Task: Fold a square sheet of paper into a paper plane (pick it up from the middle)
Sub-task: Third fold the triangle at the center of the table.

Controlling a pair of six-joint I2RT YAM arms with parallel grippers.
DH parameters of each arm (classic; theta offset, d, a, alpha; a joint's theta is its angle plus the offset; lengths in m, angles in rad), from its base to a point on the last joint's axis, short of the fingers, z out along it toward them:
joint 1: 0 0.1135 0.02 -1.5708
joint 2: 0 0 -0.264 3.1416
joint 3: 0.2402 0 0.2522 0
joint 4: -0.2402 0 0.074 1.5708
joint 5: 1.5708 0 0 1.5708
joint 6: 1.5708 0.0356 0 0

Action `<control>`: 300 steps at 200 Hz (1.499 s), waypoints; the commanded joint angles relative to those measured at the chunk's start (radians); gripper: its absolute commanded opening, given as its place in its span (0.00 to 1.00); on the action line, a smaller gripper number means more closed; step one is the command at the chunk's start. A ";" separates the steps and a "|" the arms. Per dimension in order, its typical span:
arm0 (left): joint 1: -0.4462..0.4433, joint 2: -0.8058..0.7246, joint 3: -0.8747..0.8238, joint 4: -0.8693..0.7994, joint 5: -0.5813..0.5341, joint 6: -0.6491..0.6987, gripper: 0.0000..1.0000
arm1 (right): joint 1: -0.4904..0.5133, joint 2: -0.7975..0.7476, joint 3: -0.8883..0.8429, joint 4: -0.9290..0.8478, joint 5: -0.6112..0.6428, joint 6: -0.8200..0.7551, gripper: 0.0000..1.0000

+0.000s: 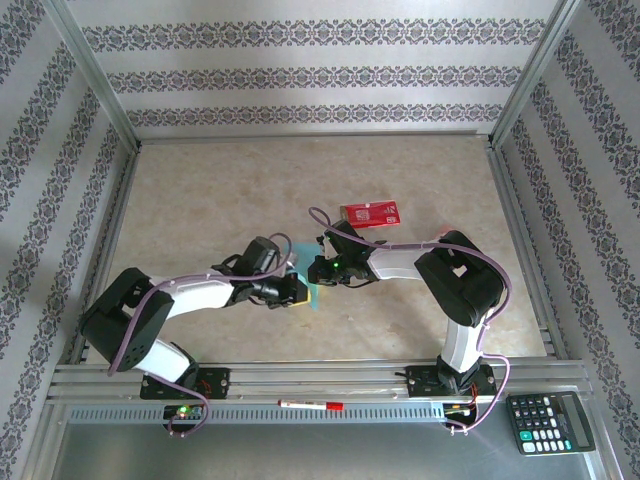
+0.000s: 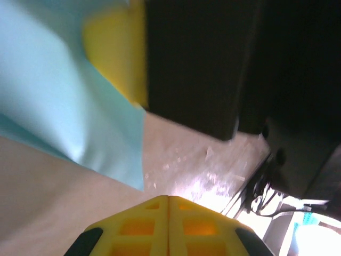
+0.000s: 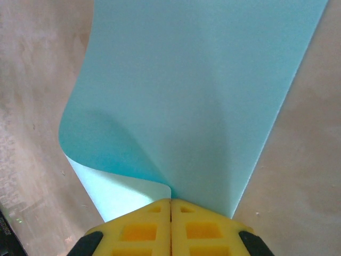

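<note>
right tool [image 3: 170, 202] clenched on edge of the square sheet of paper [image 3: 202, 96], sheet's long axis running straight out from the tips, one side curled under; left tool [image 2: 169, 200] shut, looks empty, sheet just ahead and left of it; all this just base-side and left of the red packet [image 1: 372, 213]

A robotics lab cell: aluminium frame [image 1: 95, 80] and wallpapered panels [image 1: 320, 70] box in a table [image 1: 220, 190], left arm [image 1: 190, 295] and right arm [image 1: 450, 280] bolted at its near edge.
</note>
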 commanded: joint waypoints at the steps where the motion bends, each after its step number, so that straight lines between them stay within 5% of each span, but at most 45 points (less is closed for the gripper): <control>1: 0.063 -0.014 0.000 0.041 0.005 -0.025 0.06 | -0.009 0.037 -0.036 -0.063 0.050 -0.009 0.07; 120: 0.121 0.211 0.154 -0.078 -0.060 0.082 0.06 | -0.007 0.048 -0.033 -0.055 0.044 -0.006 0.07; 300: 0.200 0.236 0.143 -0.109 -0.078 0.125 0.08 | -0.013 0.057 -0.032 -0.059 0.039 -0.014 0.07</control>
